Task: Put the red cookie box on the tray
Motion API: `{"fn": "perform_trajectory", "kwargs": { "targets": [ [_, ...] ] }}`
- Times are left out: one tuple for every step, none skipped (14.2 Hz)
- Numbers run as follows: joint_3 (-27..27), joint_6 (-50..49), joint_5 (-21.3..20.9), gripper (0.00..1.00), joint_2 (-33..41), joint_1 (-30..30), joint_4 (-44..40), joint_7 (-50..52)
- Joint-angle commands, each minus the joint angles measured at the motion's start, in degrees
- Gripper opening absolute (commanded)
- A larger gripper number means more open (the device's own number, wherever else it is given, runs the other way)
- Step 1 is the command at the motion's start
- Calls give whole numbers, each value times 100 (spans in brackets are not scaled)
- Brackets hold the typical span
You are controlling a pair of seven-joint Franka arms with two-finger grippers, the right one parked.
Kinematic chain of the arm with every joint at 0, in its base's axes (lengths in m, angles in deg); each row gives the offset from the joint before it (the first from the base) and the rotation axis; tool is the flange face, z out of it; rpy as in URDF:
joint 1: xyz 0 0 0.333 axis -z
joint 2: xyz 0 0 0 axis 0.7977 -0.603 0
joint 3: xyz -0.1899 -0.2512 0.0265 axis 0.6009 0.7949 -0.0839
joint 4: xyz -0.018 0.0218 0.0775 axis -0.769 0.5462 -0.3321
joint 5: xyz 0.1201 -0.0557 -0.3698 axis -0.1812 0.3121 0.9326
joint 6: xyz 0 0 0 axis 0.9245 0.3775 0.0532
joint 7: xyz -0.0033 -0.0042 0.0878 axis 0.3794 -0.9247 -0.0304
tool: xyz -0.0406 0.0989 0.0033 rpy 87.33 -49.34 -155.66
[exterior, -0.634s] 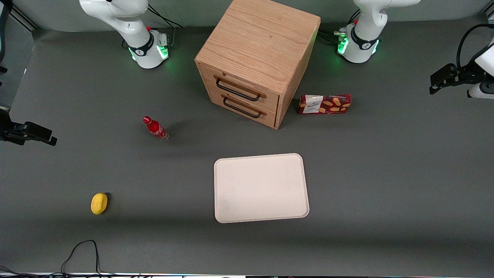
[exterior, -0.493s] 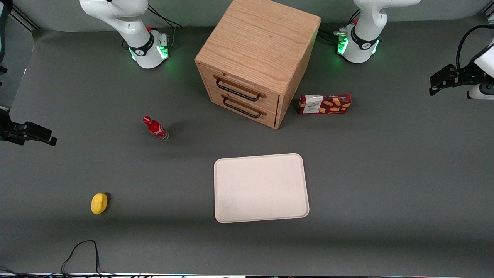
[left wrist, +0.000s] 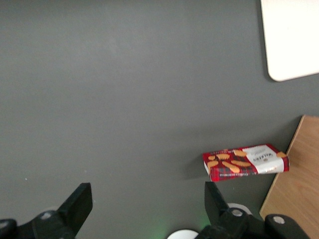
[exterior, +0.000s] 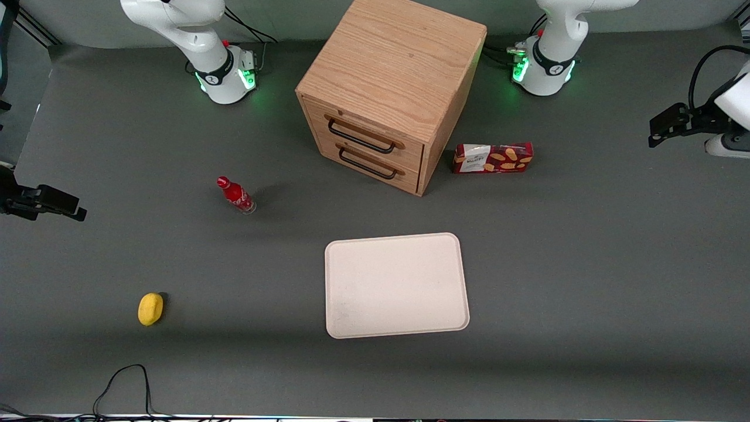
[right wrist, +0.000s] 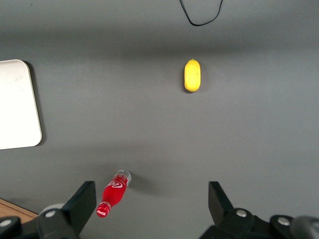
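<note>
gripper (left wrist: 144, 209) open, above bare table, red cookie box (left wrist: 245, 162) beside cabinet, well apart from jaws

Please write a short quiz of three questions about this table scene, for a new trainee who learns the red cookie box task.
1. True or false: the red cookie box already lies on the tray.
2. What stands closest beside the box? A) the wooden drawer cabinet B) the red bottle C) the yellow object
3. Fill in: the working arm's hand is ____ and holds nothing; it hangs high above bare table, toward the working arm's end, away from the box.

Key
1. False: the box rests on the table, farther from the front camera than the tray.
2. A
3. open
</note>
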Motion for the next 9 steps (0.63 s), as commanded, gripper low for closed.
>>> {"fn": "perform_trajectory", "kwargs": {
  "targets": [
    [-70, -219, 175, 99, 60, 119, 252, -533],
    [-78, -245, 351, 99, 69, 119, 331, -892],
    [-78, -350, 448, 99, 69, 119, 463, -1444],
    [-70, -403, 501, 99, 104, 110, 673, -2041],
    [-70, -378, 528, 100, 121, 119, 814, -2534],
    [-61, -369, 528, 100, 96, 128, 885, -2966],
    [-26, -351, 528, 100, 60, 136, 1008, -3431],
    [79, -238, 519, 100, 60, 154, 1227, -3880],
    [228, -37, 511, 100, 104, 137, 1472, -4276]
  ]
}}
